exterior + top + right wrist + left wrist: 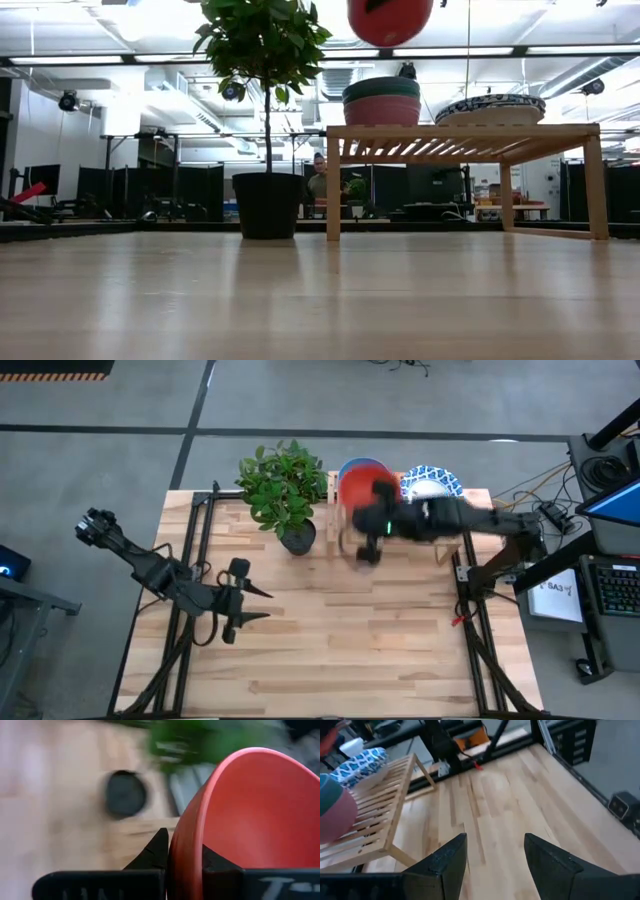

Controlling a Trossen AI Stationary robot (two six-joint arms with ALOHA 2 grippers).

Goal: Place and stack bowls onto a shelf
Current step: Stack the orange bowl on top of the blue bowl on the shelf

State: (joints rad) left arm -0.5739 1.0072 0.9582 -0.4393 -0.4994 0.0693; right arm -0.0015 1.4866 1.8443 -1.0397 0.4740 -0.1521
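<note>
A plain red round bowl [240, 815] hangs in the air above the left end of the low rack of light wooden slats [465, 135], its rim pinched between the closed fingers of the right gripper [184, 857]. Seen from overhead, the red bowl [362, 488] covers most of the stack beneath it, with only a blue rim [352, 463] showing at its far edge. At table height that stack reads as a dark green bowl [382, 88] nested on a pink bowl [383, 110], both resting on the rack, with the red bowl [390, 18] well clear above them. Beside them on the same rack lie white bowls with blue-patterned rims [490, 108]. A leafy green plant in a dark pot [268, 205] stands on the wooden tabletop [340, 640] just left of the rack. The left gripper [495, 855] waits over the table's near left part, fingers spread apart and holding nothing.
</note>
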